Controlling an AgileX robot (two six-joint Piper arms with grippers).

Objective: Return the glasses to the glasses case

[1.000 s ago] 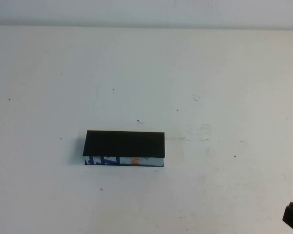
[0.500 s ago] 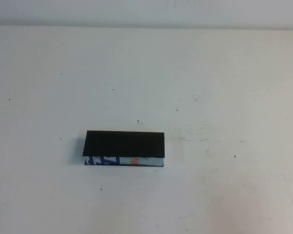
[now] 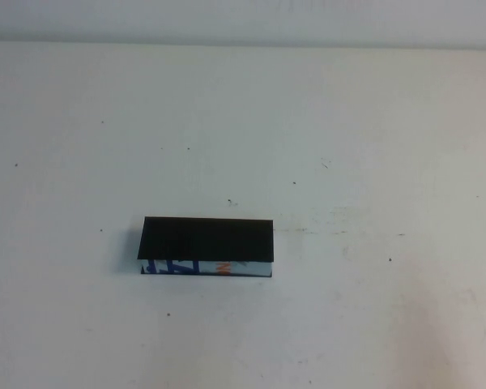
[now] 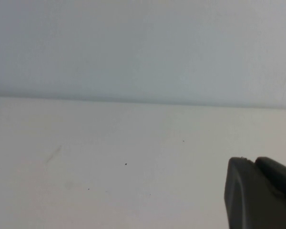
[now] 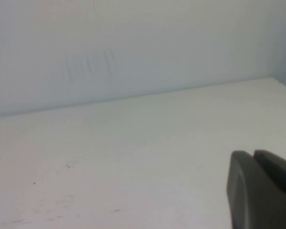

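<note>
The glasses case [image 3: 206, 241] lies on the white table a little left of centre in the high view. Its black lid is down, and its light blue front with dark blue and orange marks faces me. The glasses are not in view in any frame. Neither arm shows in the high view. In the left wrist view my left gripper [image 4: 254, 160] is shut and empty over bare table. In the right wrist view my right gripper [image 5: 252, 152] is shut and empty over bare table. The case does not appear in either wrist view.
The white table [image 3: 348, 146] has small dark specks and faint scuffs to the right of the case. A pale wall [image 3: 243, 20] runs along its far edge. The wall also shows in both wrist views.
One second ago a dark gripper tip showed at the bottom right corner of the high view; it has drawn back out of view. The case has not moved.
</note>
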